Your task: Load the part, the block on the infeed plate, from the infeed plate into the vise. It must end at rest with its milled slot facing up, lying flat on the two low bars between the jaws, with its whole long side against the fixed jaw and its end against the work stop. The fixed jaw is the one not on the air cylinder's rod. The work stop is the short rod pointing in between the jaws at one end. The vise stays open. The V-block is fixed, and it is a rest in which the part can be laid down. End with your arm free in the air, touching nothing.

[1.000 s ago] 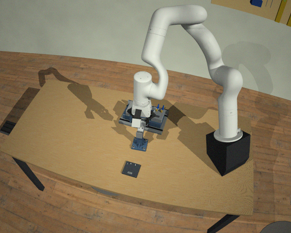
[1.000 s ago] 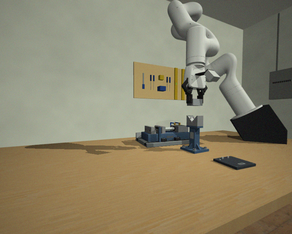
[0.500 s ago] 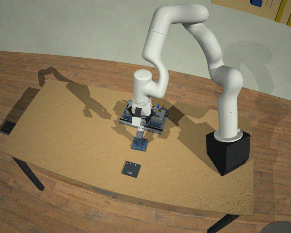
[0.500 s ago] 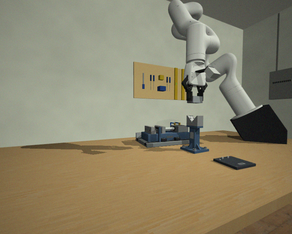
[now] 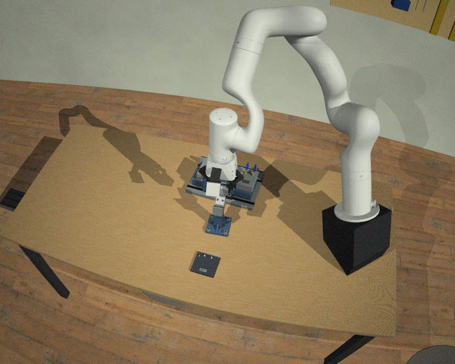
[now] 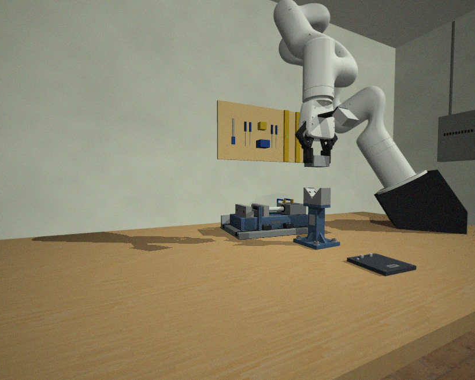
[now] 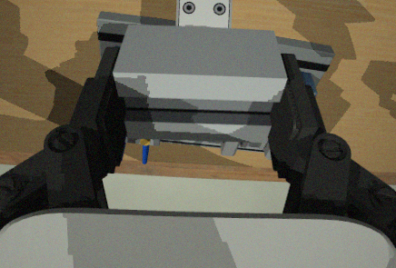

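Observation:
My gripper (image 6: 316, 157) is shut on the grey block part (image 6: 317, 160) and holds it in the air, well above the V-block (image 6: 316, 197). In the wrist view the part (image 7: 199, 74) sits crosswise between the black fingers, which grip its two ends (image 7: 199, 103). A dark groove runs along the part's near face in that view. The blue vise (image 6: 266, 218) stands on the table behind the V-block; in the top view it lies under my wrist (image 5: 223, 182). The dark infeed plate (image 5: 205, 264) lies empty near the table's front edge.
The V-block's blue pedestal base (image 5: 218, 225) is bolted to the table between the vise and the infeed plate (image 6: 380, 263). My arm's black base (image 5: 355, 234) stands at the right. A tool board (image 6: 256, 133) hangs on the back wall.

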Tool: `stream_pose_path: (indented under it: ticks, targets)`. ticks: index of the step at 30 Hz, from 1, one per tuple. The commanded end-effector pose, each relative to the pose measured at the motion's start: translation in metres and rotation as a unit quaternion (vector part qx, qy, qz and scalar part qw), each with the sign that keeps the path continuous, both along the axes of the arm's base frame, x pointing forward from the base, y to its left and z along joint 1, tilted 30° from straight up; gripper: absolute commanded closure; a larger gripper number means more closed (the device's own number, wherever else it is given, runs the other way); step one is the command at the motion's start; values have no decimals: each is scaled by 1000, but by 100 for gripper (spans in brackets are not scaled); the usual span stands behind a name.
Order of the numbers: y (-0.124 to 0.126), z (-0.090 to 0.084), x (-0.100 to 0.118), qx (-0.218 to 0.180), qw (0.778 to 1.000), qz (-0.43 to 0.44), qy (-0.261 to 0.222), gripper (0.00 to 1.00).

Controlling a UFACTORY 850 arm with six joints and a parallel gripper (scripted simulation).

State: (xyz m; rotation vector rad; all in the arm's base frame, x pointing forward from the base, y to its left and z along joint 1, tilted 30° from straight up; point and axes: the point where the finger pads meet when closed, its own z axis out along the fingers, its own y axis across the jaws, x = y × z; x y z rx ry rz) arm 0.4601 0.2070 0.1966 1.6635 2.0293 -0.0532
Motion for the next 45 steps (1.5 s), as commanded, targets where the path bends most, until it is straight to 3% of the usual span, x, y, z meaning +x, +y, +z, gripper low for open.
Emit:
stream_pose_path:
  ticks: [1,23,45]
  targets:
    - [1,1,1,0,1000,1,-1,100]
    - [2,3,7,-3,1000,27,-2,100]
    - [9,11,31,-18,992,125,-8,100]
